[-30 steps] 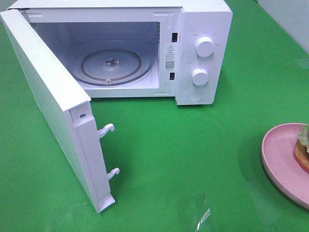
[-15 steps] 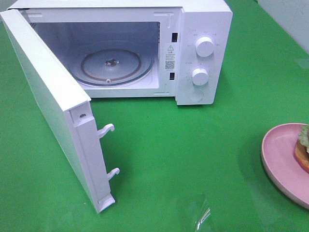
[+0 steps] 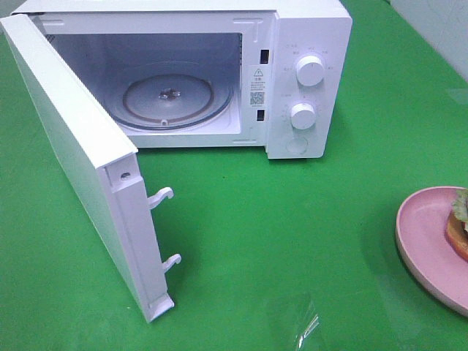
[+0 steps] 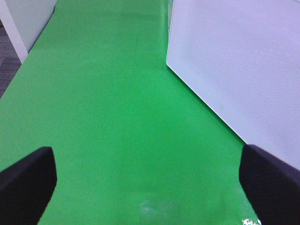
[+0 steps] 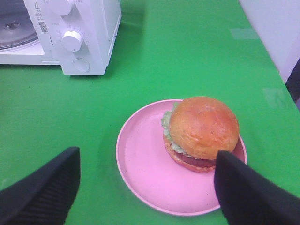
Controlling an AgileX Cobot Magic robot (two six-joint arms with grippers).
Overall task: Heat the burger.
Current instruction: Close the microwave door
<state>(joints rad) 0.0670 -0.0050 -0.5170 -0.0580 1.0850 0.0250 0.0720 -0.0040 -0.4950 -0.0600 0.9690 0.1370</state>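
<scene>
The burger (image 5: 201,131), with a glossy golden-brown bun and green lettuce, rests on a pink plate (image 5: 145,164); only its edge (image 3: 461,223) shows at the right border of the exterior high view. My right gripper (image 5: 145,192) hovers open above and short of the plate, holding nothing. The white microwave (image 3: 307,44) stands at the back with its door (image 3: 73,153) swung wide, baring the glass turntable (image 3: 168,99). My left gripper (image 4: 147,183) is open over bare green cloth beside the door's outer face (image 4: 243,70). Neither gripper shows in the exterior high view.
A green cloth (image 3: 292,234) covers the table. The open door juts forward on the left, its latch hooks (image 3: 162,196) pointing right. Two white knobs (image 3: 310,71) sit on the microwave's panel. A pale wall (image 5: 276,28) borders the table on the right.
</scene>
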